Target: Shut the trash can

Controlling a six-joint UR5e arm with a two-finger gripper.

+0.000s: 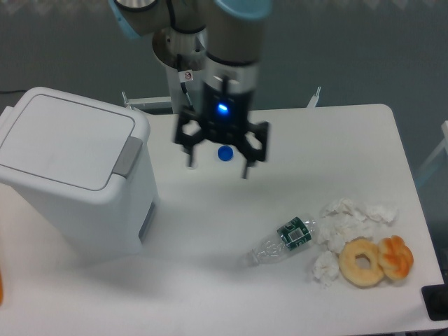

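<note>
The white trash can [77,189] stands at the left of the table. Its flat lid [59,140] lies down flush on the body, and the grey latch tab [126,155] sits at the lid's right edge. My gripper [217,168] hangs above the table to the right of the can, well apart from it. Both fingers are spread wide and nothing is held between them.
A blue bottle cap [225,153] lies on the table behind the gripper. An empty plastic bottle [281,239] lies near the middle front. Crumpled tissues [346,217], a bagel [362,261] and a croissant [396,256] sit at the front right.
</note>
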